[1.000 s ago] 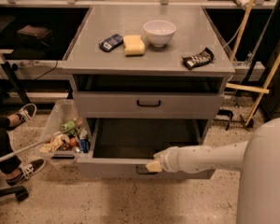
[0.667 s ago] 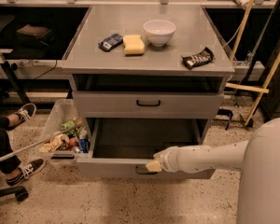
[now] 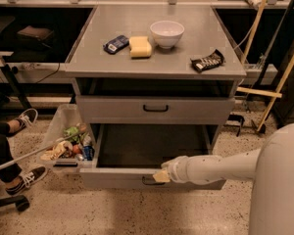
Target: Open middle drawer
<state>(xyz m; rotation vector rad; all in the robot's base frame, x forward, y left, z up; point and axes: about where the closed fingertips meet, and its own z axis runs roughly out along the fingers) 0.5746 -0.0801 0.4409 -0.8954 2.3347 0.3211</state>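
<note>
Speckled floor [image 3: 137,209], grey cabinet. Claw [image 3: 161,176] sits at the black handle [image 3: 151,182] on the front of the middle drawer [image 3: 117,177]; can't tell whether it's spread or clamped. That drawer stands pulled well out at the bottom of the cabinet. Upper drawer [image 3: 112,109] closed. Worktop [image 3: 137,13] carries white bowl [image 3: 167,33], yellow sponge [image 3: 140,46], blue packet [image 3: 116,44], dark snack bag [image 3: 207,60]. Trash bin [image 3: 59,126] just left.

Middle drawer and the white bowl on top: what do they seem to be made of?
The middle drawer: probably painted metal or laminate, matte grey, with a flat, even front. The bowl: likely ceramic or plastic, smooth white with a soft sheen. The gripper is at the drawer's black handle.
</note>
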